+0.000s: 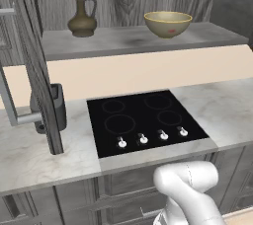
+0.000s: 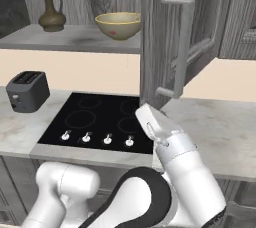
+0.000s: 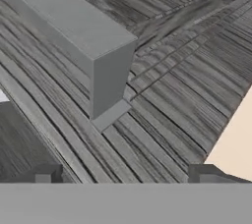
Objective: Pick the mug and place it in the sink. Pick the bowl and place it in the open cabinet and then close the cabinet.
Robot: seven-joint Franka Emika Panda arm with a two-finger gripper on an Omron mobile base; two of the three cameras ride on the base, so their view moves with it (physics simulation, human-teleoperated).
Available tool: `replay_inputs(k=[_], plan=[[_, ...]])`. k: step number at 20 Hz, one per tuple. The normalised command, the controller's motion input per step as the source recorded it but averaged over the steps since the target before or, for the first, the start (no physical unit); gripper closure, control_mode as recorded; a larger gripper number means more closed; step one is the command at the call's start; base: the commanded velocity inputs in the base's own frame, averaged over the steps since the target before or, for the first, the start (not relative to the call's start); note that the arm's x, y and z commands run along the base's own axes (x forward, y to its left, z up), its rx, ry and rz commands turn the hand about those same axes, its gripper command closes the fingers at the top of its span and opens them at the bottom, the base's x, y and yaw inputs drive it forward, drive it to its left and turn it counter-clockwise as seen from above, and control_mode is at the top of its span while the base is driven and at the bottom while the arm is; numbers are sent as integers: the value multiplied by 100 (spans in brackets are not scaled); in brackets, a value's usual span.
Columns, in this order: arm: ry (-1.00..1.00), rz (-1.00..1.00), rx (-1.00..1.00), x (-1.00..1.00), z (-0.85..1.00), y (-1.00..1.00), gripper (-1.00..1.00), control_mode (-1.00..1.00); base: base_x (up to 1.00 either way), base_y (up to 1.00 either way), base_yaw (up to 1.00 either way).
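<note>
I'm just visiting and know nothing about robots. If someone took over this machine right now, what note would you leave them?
Gripper: fingers open, holding nothing, facing the cabinet door close to its bar handle.
Bowl: already on the open cabinet's shelf, right of the brown jug.
Mug and sink: I cannot confirm that step from these pictures.
Left: shut the cabinet door, which stands open over the counter.
</note>
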Motion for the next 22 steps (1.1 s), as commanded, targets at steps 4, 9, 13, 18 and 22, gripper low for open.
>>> replay_inputs(k=[4,9,13,18,22], plan=[[-6,-3,-28,95,5,39,-100,-100,0,0,0],[-7,-3,-29,100,10,25,-100,-100,0,0,0],[-7,-4,-28,100,2,24,-100,-100,0,0,0],[-5,-6,-26,100,0,41,-100,-100,0,0,0],[-5,-9,-23,100,0,57,-100,-100,0,0,0]])
